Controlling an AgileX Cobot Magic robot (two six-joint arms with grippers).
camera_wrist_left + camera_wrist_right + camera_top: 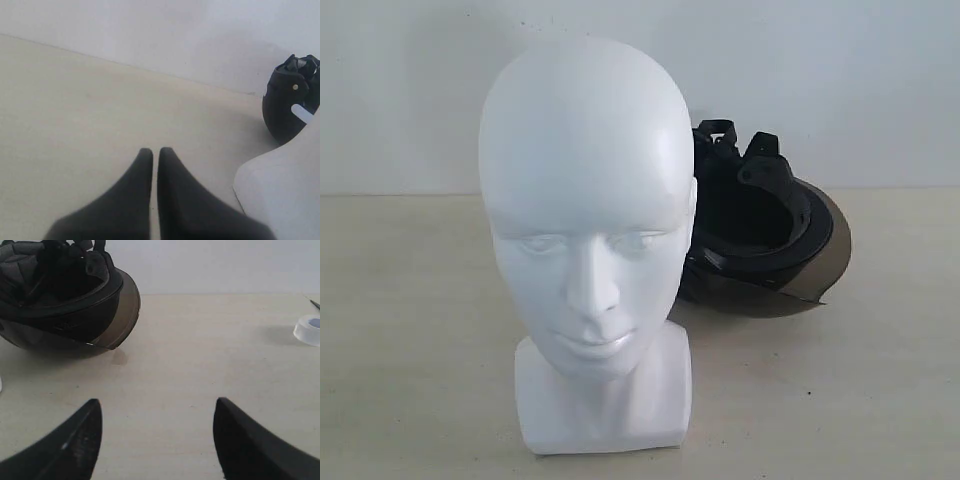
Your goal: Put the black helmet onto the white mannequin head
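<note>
White glossy head [585, 220], matte helmet [752, 228]

no readable text, label or number on anything in view

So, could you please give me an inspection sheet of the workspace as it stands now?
Surface: pale table with a few faint marks.
Job's things: white mannequin head stands upright and bare, facing the exterior camera. The black helmet lies opening-up behind it, towards the right of that view, and is not yet on the head.
Clutter: roll of clear tape on the table, apart from the helmet.
Grippers: left tool is shut and empty. The right tool is open and empty, short of the helmet.
Cables: nothing seen.
Surroundings: plain white wall behind the table.
</note>
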